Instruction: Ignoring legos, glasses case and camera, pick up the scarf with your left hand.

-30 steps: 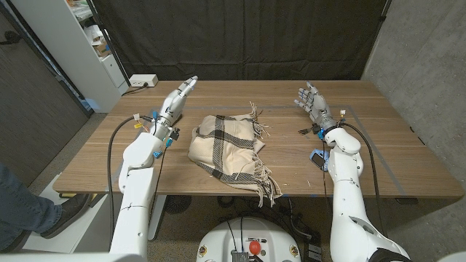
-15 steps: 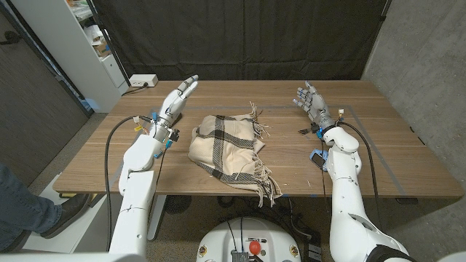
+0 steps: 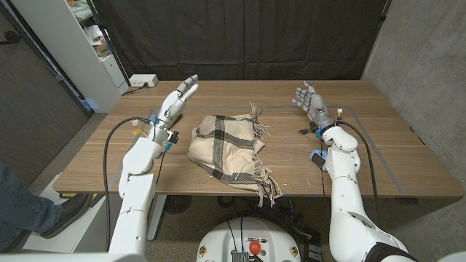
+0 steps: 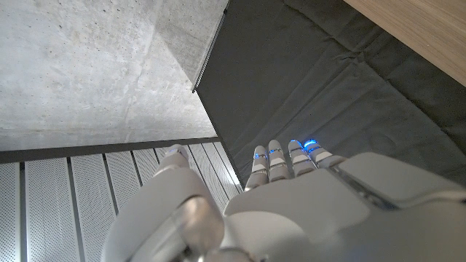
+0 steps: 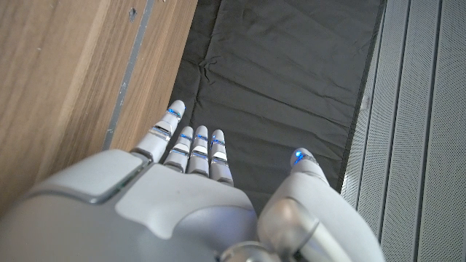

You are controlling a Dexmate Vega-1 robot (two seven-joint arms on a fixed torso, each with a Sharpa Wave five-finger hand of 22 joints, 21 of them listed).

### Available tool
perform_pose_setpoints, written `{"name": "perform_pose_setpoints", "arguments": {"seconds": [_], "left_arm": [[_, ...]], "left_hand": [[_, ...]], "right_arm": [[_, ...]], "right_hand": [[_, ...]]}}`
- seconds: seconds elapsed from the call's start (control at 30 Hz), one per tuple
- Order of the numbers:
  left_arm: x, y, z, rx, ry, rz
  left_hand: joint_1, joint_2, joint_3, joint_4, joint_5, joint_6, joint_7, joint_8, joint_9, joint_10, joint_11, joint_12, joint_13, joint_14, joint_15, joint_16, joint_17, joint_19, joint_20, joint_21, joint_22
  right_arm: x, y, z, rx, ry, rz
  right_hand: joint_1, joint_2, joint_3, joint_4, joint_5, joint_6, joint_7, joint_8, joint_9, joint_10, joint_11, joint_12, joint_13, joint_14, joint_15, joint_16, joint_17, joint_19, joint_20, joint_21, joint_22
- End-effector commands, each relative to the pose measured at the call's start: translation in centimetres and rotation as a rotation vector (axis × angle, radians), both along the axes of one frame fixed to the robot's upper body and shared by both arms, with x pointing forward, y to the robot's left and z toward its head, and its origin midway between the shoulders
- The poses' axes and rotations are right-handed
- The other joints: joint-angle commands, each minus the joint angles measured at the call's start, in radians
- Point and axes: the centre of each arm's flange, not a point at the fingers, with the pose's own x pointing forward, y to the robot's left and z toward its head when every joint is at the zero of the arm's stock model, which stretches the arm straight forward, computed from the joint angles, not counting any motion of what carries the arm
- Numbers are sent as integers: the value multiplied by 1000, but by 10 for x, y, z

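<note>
Both hands bare, scarf untouched at mid-worktop

Both my hands are up off the worktop (image 3: 378,156), holding nothing. My left hand (image 3: 177,100) is raised at about ten o'clock from the scarf (image 3: 227,148), fingers (image 3: 188,85) straight, side by side and only slightly fanned, reaching toward the far edge. It is near the scarf's far-left corner but apart from it. In the left wrist view the back of that hand (image 4: 291,204) points at a dark curtain (image 4: 306,94) and a concrete wall (image 4: 95,58), fingertips lit blue.

My right hand (image 3: 313,100) is raised at about two o'clock from the scarf, well apart from it, palm upright and fingers spread. The right wrist view shows its back (image 5: 182,196) over the wood, fingers apart.

Scarf: cream with dark plaid stripes, folded loosely in a heap at the worktop's middle. Fringe sticks out at its far edge and trails toward the near edge at about five o'clock.

White power strip (image 3: 143,81) at the far-left corner. Small dark item (image 3: 303,131) near my right wrist; cannot tell what it is.
</note>
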Motion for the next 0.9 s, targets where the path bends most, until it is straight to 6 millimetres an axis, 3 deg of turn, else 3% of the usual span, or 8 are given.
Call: {"name": "perform_pose_setpoints", "arguments": {"seconds": [0.03,0.9], "left_arm": [[-8,1,-2,40,-37,57],[-28,-1,-1,85,-146,133]], "left_hand": [[20,-3,4,-9,6,2,-7,1,2,9,-5,8,3,6,-3,3,2,8,-1,-5,3],[86,-6,21,-58,13,25,-18,10,3,43,-16,13,6,37,-7,3,2,32,4,-9,3]], "right_arm": [[2,2,2,-4,-3,0],[-1,7,8,-13,-14,-7]], "right_hand": [[10,0,2,-7,7,8,6,-3,2,2,2,1,3,-1,6,-2,2,-4,2,-3,4],[22,-2,4,-17,9,9,4,-5,1,2,0,-1,2,-1,4,-3,0,-5,3,-4,4]]}}
